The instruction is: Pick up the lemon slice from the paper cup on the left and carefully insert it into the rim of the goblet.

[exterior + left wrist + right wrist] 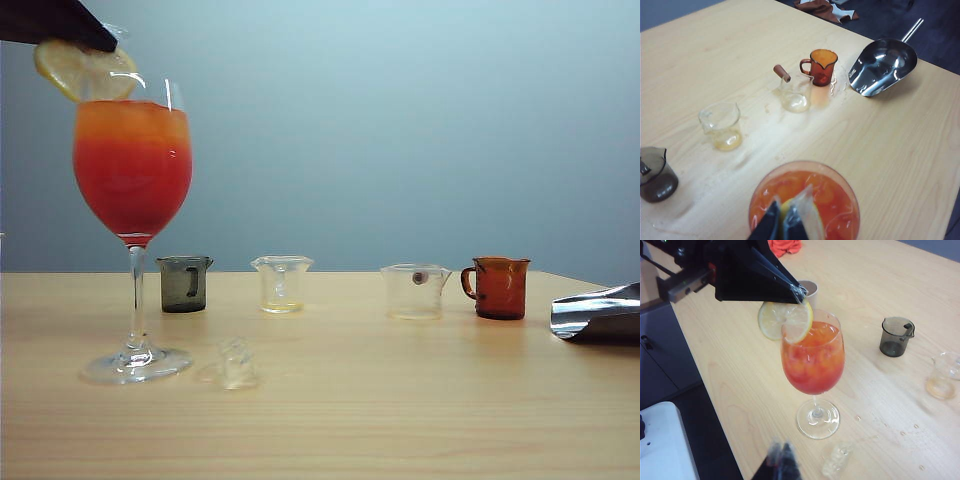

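Nearest the exterior camera, the goblet (132,170) was stood on the table (400,420), full of red-to-orange drink. At its rim the lemon slice (85,72) was pinched on edge by the closed left gripper (100,40), seemingly so that the rim could be entered by it; whether it was seated could not be told. The right gripper (780,460), parked well above the table, was seen blurred and empty, its jaws seemingly together. Farther back, a dark beaker (184,283) and an amber mug (498,287) were left clear.
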{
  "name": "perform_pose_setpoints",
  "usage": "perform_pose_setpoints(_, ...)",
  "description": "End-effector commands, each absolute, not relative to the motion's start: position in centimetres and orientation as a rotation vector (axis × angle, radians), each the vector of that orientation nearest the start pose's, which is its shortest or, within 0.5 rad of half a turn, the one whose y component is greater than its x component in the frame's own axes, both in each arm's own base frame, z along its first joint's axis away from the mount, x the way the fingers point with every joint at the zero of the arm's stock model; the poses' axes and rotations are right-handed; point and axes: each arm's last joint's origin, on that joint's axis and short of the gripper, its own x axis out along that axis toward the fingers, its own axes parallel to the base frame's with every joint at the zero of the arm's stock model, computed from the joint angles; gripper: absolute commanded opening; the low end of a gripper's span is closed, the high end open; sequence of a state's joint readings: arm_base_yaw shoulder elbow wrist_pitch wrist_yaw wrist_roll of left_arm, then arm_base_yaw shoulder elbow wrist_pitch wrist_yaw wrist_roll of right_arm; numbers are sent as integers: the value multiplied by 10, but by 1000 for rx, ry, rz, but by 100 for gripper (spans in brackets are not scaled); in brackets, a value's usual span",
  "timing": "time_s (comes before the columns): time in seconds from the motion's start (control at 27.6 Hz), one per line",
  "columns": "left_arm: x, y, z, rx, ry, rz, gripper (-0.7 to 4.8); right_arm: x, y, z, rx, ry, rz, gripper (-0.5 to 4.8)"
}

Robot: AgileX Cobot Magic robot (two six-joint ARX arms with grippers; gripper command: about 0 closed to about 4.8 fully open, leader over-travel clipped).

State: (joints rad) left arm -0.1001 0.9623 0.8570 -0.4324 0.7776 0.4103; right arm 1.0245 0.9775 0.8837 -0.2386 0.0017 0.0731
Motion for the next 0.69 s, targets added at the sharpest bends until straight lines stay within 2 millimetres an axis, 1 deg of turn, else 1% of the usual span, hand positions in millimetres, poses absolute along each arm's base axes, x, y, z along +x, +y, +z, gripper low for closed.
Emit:
perform_pose_setpoints(0.04,189,-40,307,177,370,-954,-6,111,183,329,-103,330,997,-6)
perform_pose_setpoints(0.25,189,-40,307,178,369,-953,-5,112,183,329,-103,330,998,-6)
perform_pose_setpoints(0.33,190,-40,308,178,367,-953,8,112,183,329,-103,330,998,-6)
perform_pose_setpoints(0.36,190,-40,308,178,366,-952,36,112,183,329,-103,330,998,-6)
perform_pose_setpoints(0.47,190,-40,308,179,366,-952,95,112,183,329,-104,330,997,-6)
perform_pose_setpoints(0.54,190,-40,308,179,363,-952,102,112,183,329,-104,330,997,-6)
perform_pose_setpoints(0.65,190,-40,309,182,355,-952,177,112,183,329,-104,330,997,-6)
perform_pose_setpoints(0.69,189,-39,310,183,349,-950,232,112,183,329,-104,331,997,-6)
